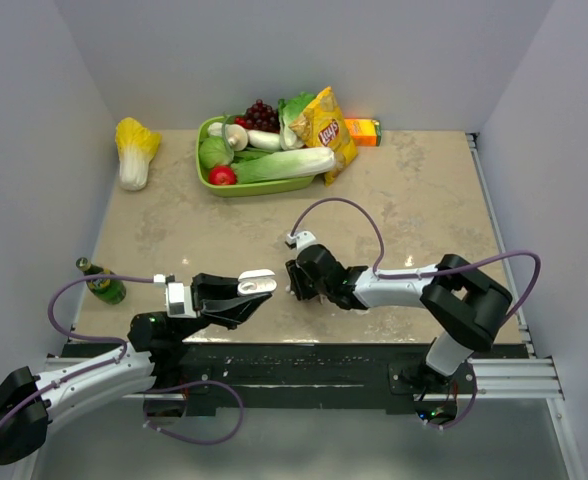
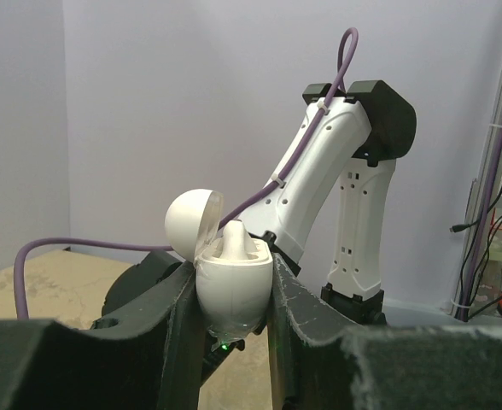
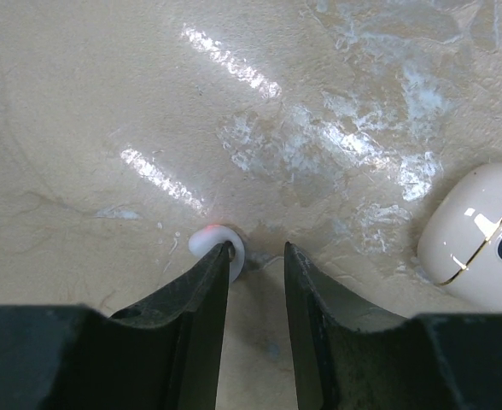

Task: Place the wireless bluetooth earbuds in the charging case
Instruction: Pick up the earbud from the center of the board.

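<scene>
The left tool (image 2: 232,280) pinches the open charging case (image 2: 234,301) at frame centre. The right tool (image 3: 257,254), half spread, hangs beside the earbud (image 3: 208,240) at lower centre; nudge toward frame left to straddle it before closing.

The yellow chip bag (image 1: 326,132) bears a "Lay's" logo.

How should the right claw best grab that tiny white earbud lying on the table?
Probably from straight above, pinching the earbud across its rounded body: it lies low on the table, leaving nothing to get under. The open right gripper would first need shifting sideways, since the bud sits against one finger, not between them.
</scene>
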